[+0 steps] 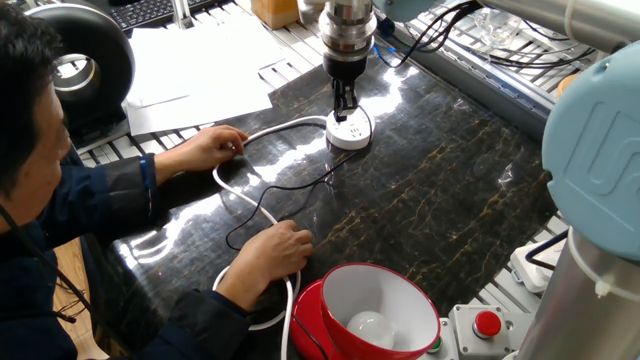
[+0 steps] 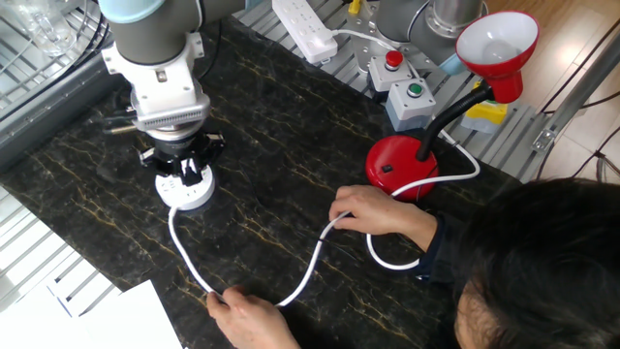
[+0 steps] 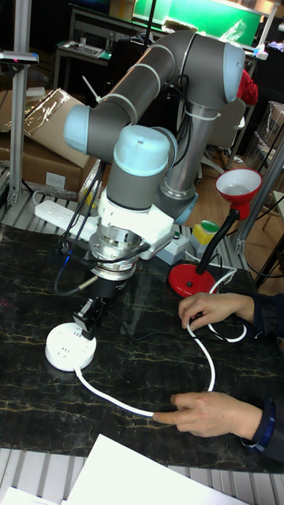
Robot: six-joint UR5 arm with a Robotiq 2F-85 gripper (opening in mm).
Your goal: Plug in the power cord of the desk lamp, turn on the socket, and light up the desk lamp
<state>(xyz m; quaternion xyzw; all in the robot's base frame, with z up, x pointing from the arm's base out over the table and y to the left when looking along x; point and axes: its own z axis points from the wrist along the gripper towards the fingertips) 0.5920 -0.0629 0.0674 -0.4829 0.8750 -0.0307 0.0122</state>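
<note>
The round white socket point(image 1: 349, 133) point(image 2: 188, 194) point(image 3: 68, 349) lies on the dark table with its thick white cable point(image 2: 300, 283) held by a person's two hands. My gripper point(image 1: 344, 106) point(image 2: 183, 172) point(image 3: 85, 322) points straight down, its fingers close together, tips at the socket's top. The thin black power cord point(image 1: 262, 204) runs from the person's near hand toward the socket. Its plug is hidden by my fingers. The red desk lamp stands with its base point(image 2: 401, 167) point(image 3: 189, 278) by the person and its shade point(image 2: 497, 43) point(image 1: 378, 310) unlit.
The person's hands point(image 1: 213, 146) point(image 1: 272, 252) rest on the table near the cables. A long white power strip point(image 2: 306, 27) and two button boxes point(image 2: 404, 92) sit at the table's edge. White papers point(image 1: 195, 70) lie beyond the mat.
</note>
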